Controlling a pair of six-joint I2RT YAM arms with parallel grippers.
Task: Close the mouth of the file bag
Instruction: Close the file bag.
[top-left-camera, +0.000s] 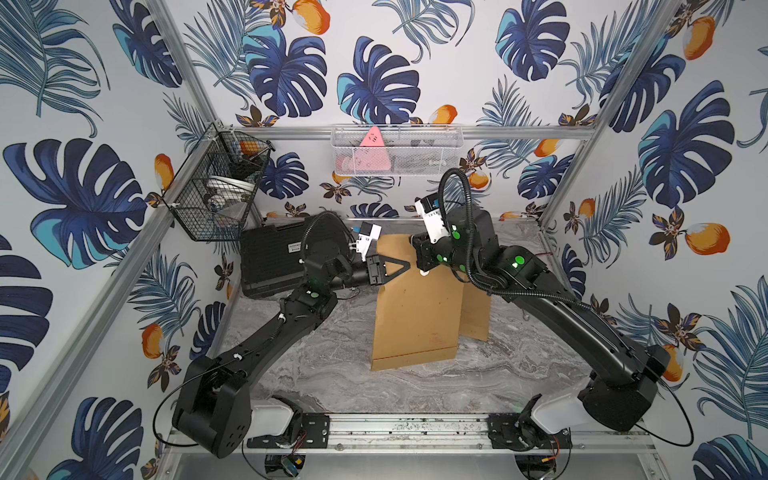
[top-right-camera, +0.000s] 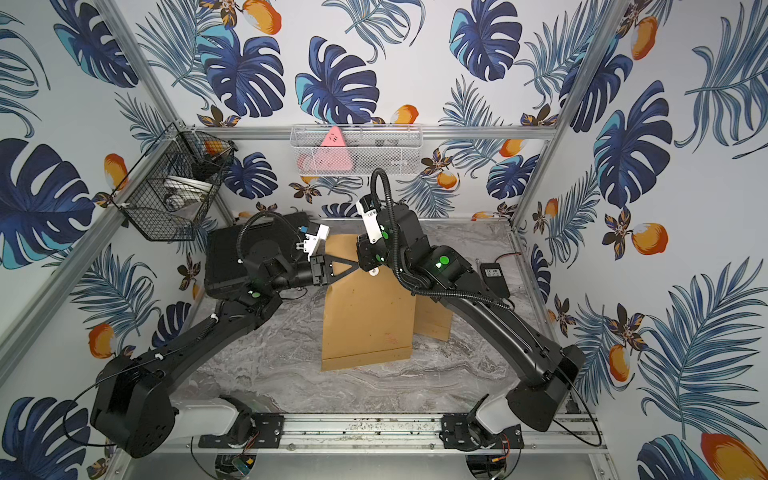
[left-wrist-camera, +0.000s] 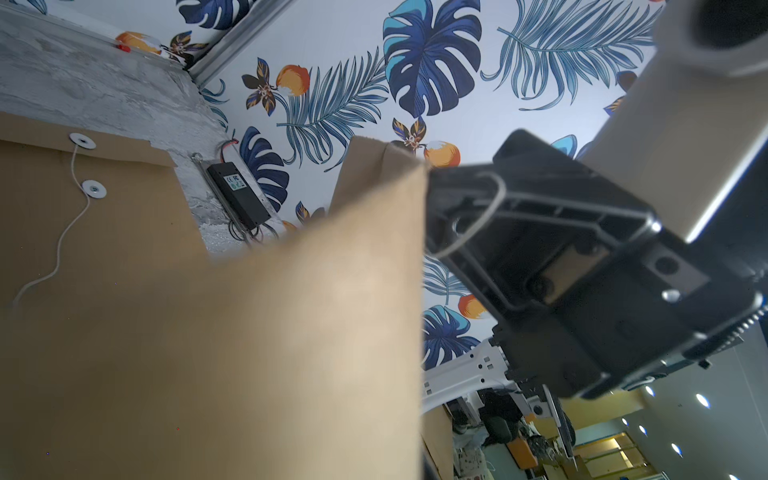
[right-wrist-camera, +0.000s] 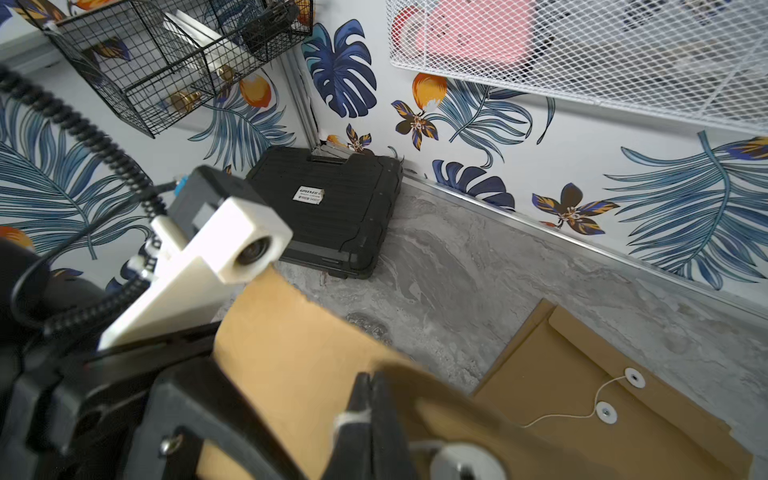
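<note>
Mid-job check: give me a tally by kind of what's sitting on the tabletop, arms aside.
Brown file bags: 2
Black case: 1
Black power adapter: 1
Total: 4

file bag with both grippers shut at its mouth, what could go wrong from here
1. The thin string pinched by the right gripper may slip out before it gets round the button.
2. The left gripper clamps the file bag paper; pulling against the other arm could crease or tear it.
3. A second file bag lies beside it, partly hidden, and might get dragged.
</note>
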